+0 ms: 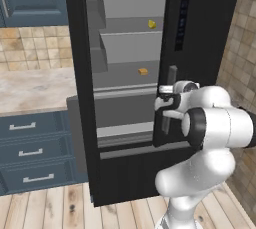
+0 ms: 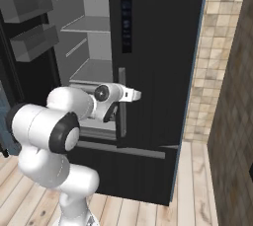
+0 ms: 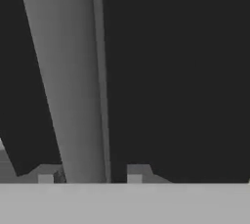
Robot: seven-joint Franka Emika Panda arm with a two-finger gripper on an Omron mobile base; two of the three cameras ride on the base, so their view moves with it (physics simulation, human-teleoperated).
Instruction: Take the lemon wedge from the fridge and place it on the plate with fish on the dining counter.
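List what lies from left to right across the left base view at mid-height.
Blue drawers → open left fridge door → orange-yellow chunk on the fridge shelf → grey handle of the right door → tiled wall.

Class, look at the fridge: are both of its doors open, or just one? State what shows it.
Both. The fridge's left door is swung open, baring shelves with the lemon wedge; the right door is ajar, and the gripper straddles its handle.

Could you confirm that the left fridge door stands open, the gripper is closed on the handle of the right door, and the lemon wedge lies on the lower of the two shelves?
Not quite: the left base view shows the lemon wedge on the upper shelf; the darker orange chunk lies on the lower one. The gripper is indeed on the handle of the fridge.
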